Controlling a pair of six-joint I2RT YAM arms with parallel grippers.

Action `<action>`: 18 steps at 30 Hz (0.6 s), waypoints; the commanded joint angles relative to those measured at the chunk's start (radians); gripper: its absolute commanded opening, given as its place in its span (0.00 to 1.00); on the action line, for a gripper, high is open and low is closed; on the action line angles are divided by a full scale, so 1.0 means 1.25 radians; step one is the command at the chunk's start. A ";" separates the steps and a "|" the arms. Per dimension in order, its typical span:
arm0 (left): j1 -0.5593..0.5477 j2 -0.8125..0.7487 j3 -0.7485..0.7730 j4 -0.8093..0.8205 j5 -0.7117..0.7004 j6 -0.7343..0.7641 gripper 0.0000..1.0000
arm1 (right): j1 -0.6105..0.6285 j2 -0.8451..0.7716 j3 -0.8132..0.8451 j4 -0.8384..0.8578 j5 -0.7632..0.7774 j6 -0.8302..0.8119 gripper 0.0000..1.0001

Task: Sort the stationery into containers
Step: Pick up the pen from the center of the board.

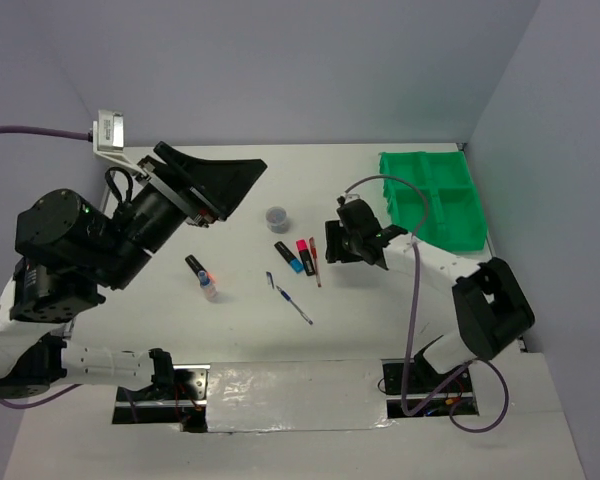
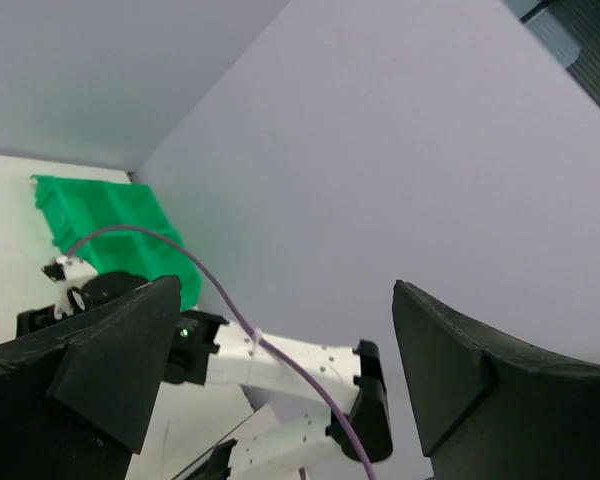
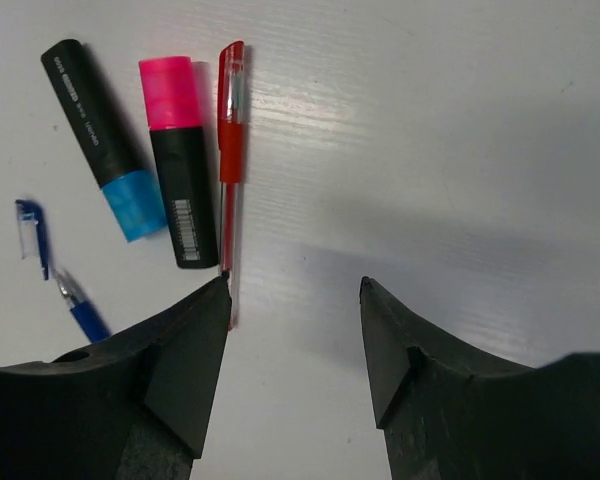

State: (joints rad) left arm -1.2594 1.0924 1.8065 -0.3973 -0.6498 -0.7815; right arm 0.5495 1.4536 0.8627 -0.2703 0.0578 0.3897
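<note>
The stationery lies mid-table: a round grey pot point(image 1: 276, 217), a blue-ended highlighter point(image 1: 288, 256), a pink-ended highlighter point(image 1: 304, 256), a red pen point(image 1: 314, 262), a blue pen point(image 1: 290, 298), a black marker point(image 1: 193, 266) and a small whitish bottle point(image 1: 209, 288). The green tray point(image 1: 435, 200) stands at the far right. My right gripper point(image 1: 344, 250) is open and empty, low over the table just right of the red pen point(image 3: 228, 170); its left fingertip point(image 3: 215, 300) is at the pen's near end. My left gripper point(image 1: 230, 190) is open and empty, raised high at the left.
The right wrist view shows the blue highlighter point(image 3: 105, 137), the pink highlighter point(image 3: 177, 160) and the blue pen point(image 3: 55, 275). The left wrist view looks across at the tray point(image 2: 110, 225) and the right arm point(image 2: 280, 365). Walls close the back and right.
</note>
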 commanded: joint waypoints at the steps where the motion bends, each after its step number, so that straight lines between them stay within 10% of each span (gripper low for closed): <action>1: -0.007 0.009 -0.026 -0.071 -0.008 0.010 0.99 | 0.025 0.073 0.084 -0.055 0.081 -0.042 0.61; 18: -0.009 -0.097 -0.184 0.021 -0.142 0.122 0.99 | 0.061 0.254 0.212 -0.043 0.054 -0.044 0.62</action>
State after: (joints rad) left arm -1.2648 1.0061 1.5703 -0.4389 -0.7822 -0.6674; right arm 0.6136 1.7512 1.0870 -0.3367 0.1349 0.3424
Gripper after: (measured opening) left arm 0.993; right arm 0.616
